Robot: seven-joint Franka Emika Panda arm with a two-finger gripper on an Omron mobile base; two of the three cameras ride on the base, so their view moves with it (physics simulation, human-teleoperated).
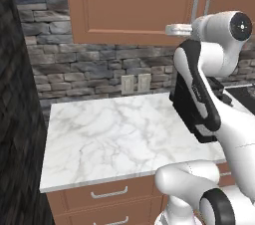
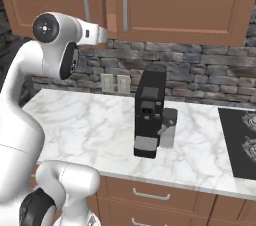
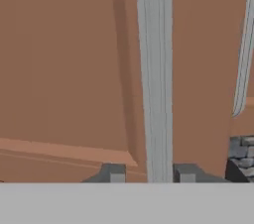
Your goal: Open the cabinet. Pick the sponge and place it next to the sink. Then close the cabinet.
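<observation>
Brown wooden wall cabinet (image 3: 64, 64) spans the hand view; I see my gripper (image 3: 151, 173) clamped on its long vertical silver bar handle (image 3: 156, 69) at lower centre, left door slightly open, above the white marble counter (image 1: 109, 134).

Flat, even rendered light with no visible source. The marble counter (image 1: 114, 134) is bright without glare. The coffee machine (image 2: 148, 112) casts little shadow. The close hand view of the cabinet (image 3: 64, 59) is soft and slightly blurred.
</observation>
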